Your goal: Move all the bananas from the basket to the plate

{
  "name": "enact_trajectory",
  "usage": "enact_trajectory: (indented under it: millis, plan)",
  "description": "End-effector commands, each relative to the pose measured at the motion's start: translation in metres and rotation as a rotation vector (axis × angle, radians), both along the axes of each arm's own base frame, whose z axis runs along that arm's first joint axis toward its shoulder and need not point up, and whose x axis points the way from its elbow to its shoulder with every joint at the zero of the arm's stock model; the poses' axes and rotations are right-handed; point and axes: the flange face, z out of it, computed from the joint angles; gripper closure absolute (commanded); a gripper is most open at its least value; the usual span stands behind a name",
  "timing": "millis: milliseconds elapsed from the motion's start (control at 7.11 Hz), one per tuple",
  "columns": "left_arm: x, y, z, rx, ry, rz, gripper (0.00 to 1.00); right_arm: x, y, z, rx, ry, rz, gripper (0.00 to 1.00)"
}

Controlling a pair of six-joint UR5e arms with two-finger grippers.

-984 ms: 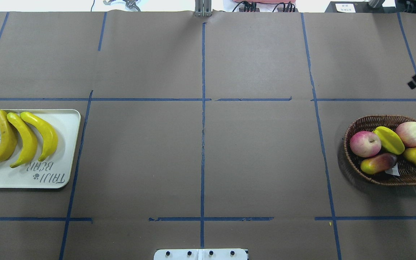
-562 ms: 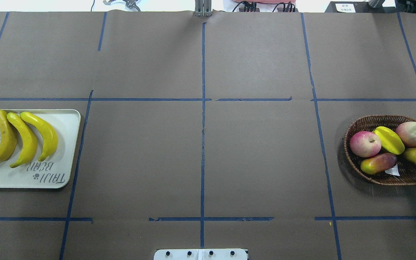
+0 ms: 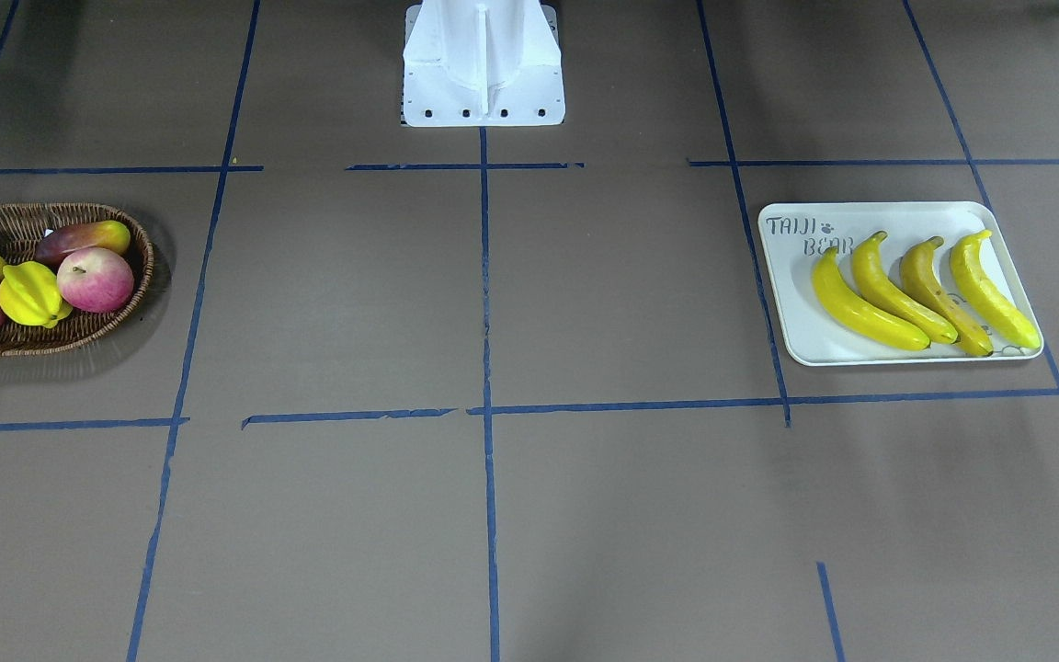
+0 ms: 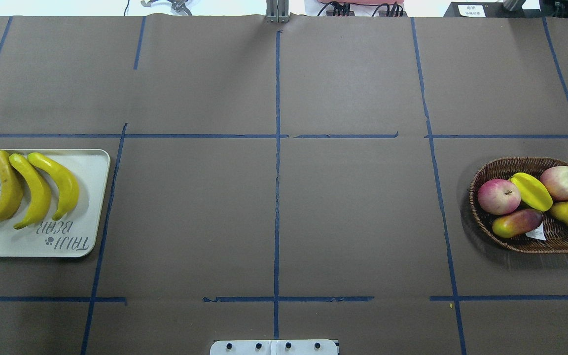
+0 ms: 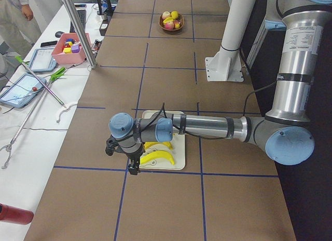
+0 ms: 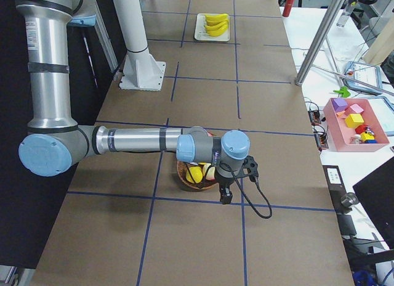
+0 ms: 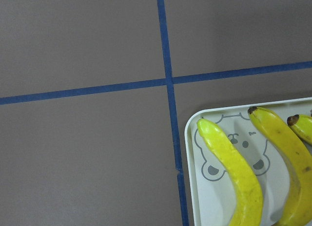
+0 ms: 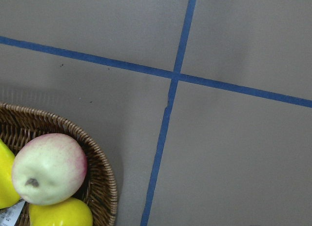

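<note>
Since a second ago my right arm's dark tip has slipped out of the overhead view's right edge; the fruit has not shifted. All four bananas (image 3: 925, 290) lie side by side on the plate (image 3: 801, 322). Well apart, the basket (image 3: 88, 338) holds mixed fruit (image 3: 95, 279). My left gripper (image 5: 134, 167) hangs by the plate's corner and my right gripper (image 6: 225, 195) beside the basket; both grippers' jaws stand wide open.

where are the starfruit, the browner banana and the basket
starfruit (image 4: 530, 191), overhead exterior view, middle of its ribbed body
browner banana (image 3: 941, 294), exterior front-facing view, halfway along it
basket (image 4: 557, 235), overhead exterior view, bare woven floor
</note>
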Motion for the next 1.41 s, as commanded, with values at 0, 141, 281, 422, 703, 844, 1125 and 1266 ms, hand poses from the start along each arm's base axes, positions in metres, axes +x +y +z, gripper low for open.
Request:
enact_trajectory:
  millis: [0,141,281,422,703,844,1125,1266]
  plan:
    - [-0.001,0.001,-0.004,0.018,-0.002,-0.001,0.0,0.0,0.003,0.002,-0.008,0.0,0.005,0.0]
    - [-0.001,0.021,0.008,0.001,-0.004,0.004,0.0,0.0,0.002,0.0,-0.003,0.0,0.005,0.0]
    - [-0.001,0.035,-0.004,0.026,-0.004,0.007,0.0,0.0,0.002,-0.002,0.0,0.0,0.005,0.0]
    - [-0.002,0.036,-0.005,0.027,-0.004,0.005,0.0,0.0,0.002,-0.002,0.0,0.0,0.005,0.0]
    - [-0.001,0.036,-0.002,0.022,-0.004,0.007,0.0,0.0,0.001,-0.003,0.003,0.0,0.005,0.0]
    - [-0.001,0.037,0.001,0.016,-0.004,0.007,0.0,0.0,0.001,-0.003,0.003,0.0,0.005,0.0]
    - [-0.001,0.037,0.003,0.01,-0.004,0.006,0.0,0.0,0.001,-0.003,0.005,-0.002,0.005,0.0]
    - [-0.001,0.037,0.003,0.01,-0.004,0.006,0.0,0.0,0.0,-0.004,0.006,-0.002,0.005,0.0]
